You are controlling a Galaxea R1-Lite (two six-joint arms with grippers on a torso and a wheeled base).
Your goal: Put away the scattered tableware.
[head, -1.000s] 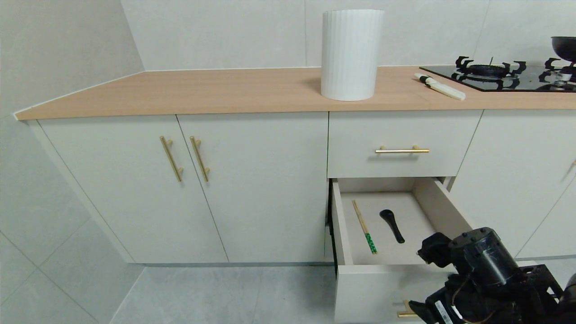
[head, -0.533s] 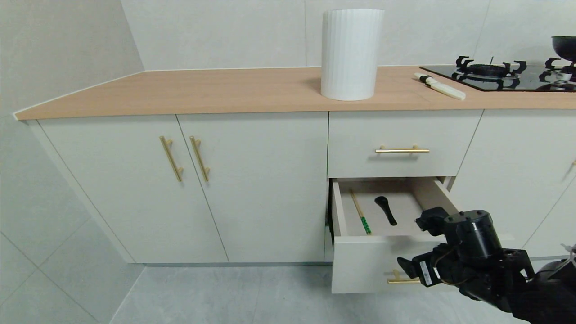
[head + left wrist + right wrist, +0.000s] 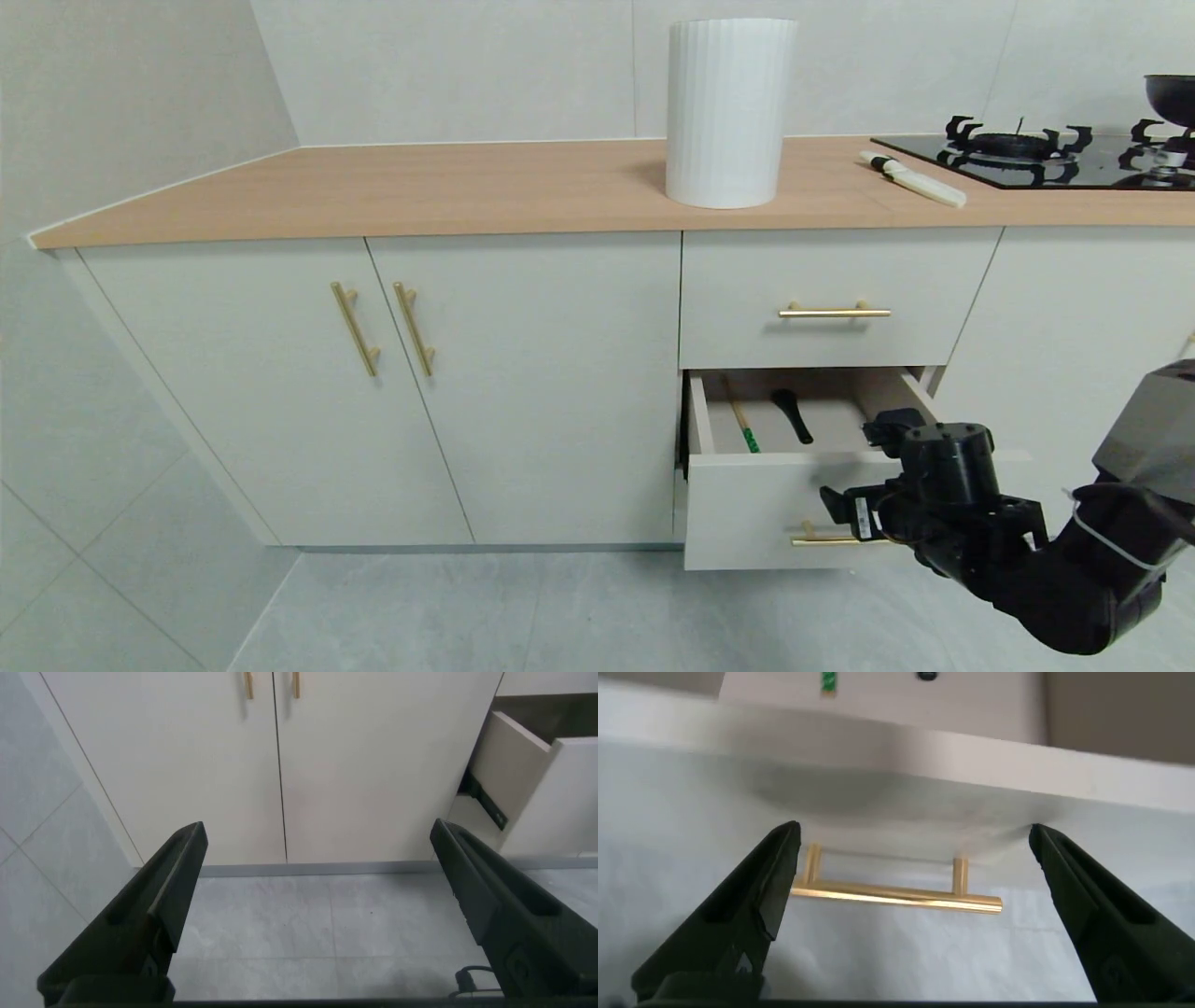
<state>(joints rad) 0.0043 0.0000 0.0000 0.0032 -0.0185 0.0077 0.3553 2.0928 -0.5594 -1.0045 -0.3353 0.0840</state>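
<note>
Chopsticks (image 3: 742, 429) and a black spoon (image 3: 792, 417) are noted inside the partly open lower drawer (image 3: 747, 504). The right gripper (image 3: 913, 835) is spread wide before the drawer handle (image 3: 895, 896), pushing the drawer shut. The left gripper (image 3: 316, 831) is likewise spread, over the floor.

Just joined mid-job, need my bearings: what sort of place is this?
Most likely a home kitchen: a wooden countertop over pale cabinets, a gas hob at its right end, and a part-open drawer holding chopsticks and a black spoon.

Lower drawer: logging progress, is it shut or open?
Partly open: the lower drawer juts out, chopsticks and black spoon showing inside.
</note>
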